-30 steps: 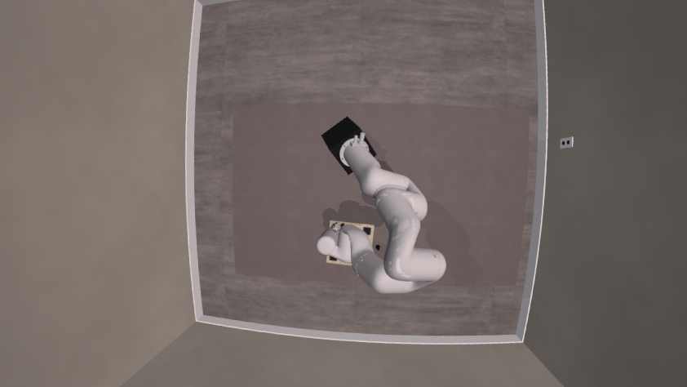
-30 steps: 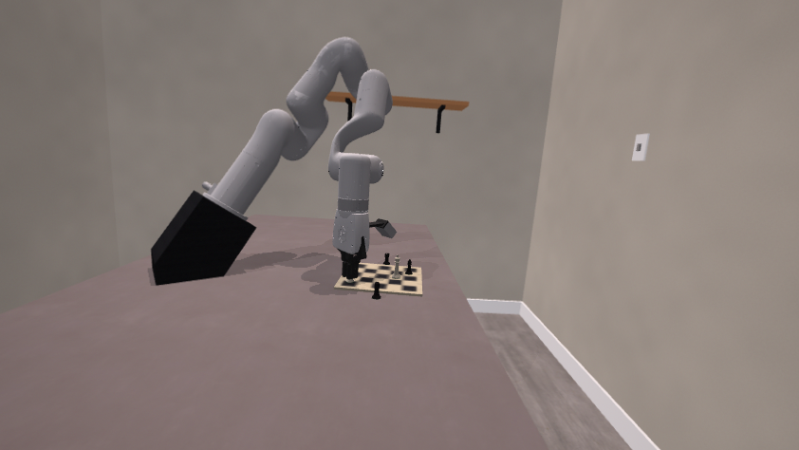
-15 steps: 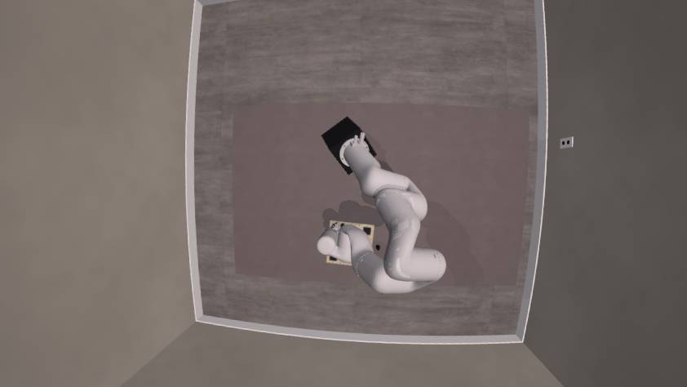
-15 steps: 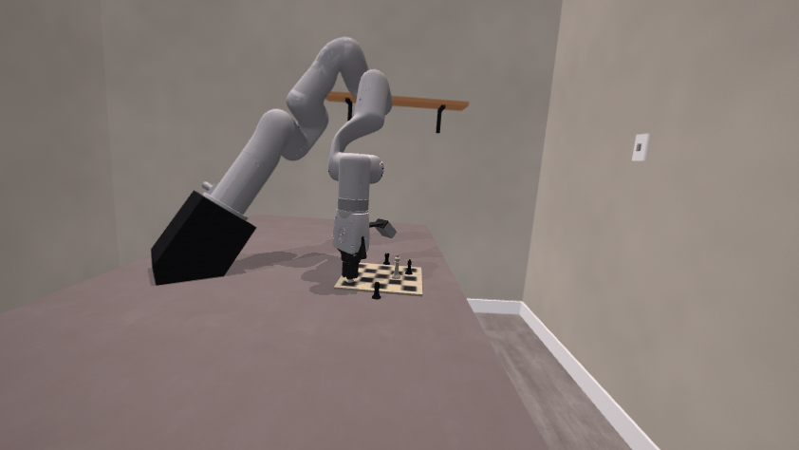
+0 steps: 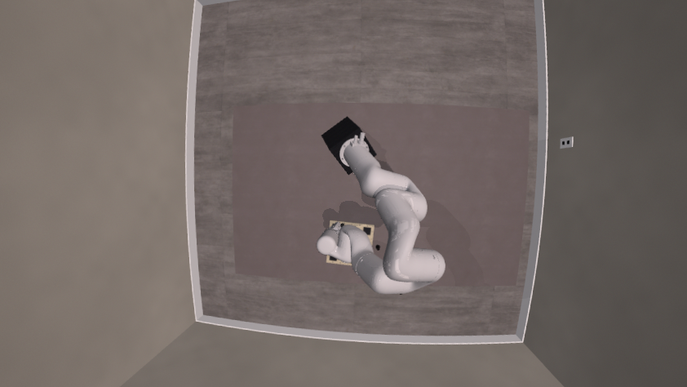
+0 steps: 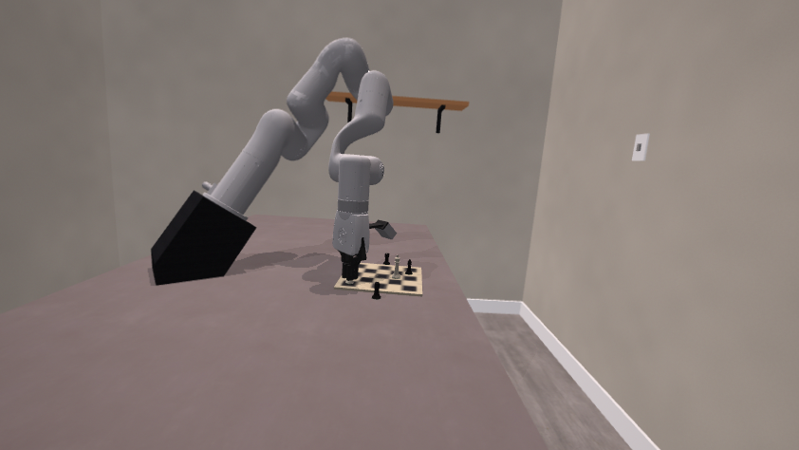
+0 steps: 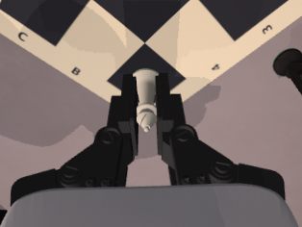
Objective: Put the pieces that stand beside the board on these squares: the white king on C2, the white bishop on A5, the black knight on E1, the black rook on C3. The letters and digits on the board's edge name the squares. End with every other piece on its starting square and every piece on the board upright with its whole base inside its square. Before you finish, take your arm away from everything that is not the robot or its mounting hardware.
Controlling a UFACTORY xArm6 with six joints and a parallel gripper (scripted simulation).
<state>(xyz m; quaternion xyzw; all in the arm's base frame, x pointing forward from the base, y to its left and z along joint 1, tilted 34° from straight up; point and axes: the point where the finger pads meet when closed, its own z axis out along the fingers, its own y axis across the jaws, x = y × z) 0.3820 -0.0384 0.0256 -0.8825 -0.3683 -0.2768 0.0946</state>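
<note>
Nearest in the exterior view, a small black piece [image 6: 376,290] [image 7: 289,63] stands upright off the board, just beside its near edge; I can't make out its type. Right behind it lies the chequered board [image 5: 351,223] [image 6: 380,290] [image 7: 91,79], with the gripper [image 5: 336,225] [image 6: 350,271] [image 7: 146,91] pointing down at its near-left corner. The black fingers are nearly together, parted only by the narrow body of the white bishop [image 6: 350,281] [image 7: 146,88], which they grip from both sides. Its base is over the dark corner square, which the edge marks in the wrist view make A5; whether it touches the square I can't tell. Farther across the board, the tall white king [image 6: 396,268] stands upright, its exact square too small to read. Beyond and to the right of it in the exterior view, a black piece [image 6: 409,268] stands on the board. Past the far edge there is another black piece [image 5: 378,247] [image 6: 386,258], off the board, type unclear. Over at the left of that view, the white arm [image 5: 401,240] [image 6: 355,178] rises from a black block [image 5: 342,128] [image 6: 204,246] on the table [image 5: 288,168] [image 6: 251,357]. At the back, an orange-brown shelf [image 6: 427,103] is fixed to the wall on dark brackets.
</note>
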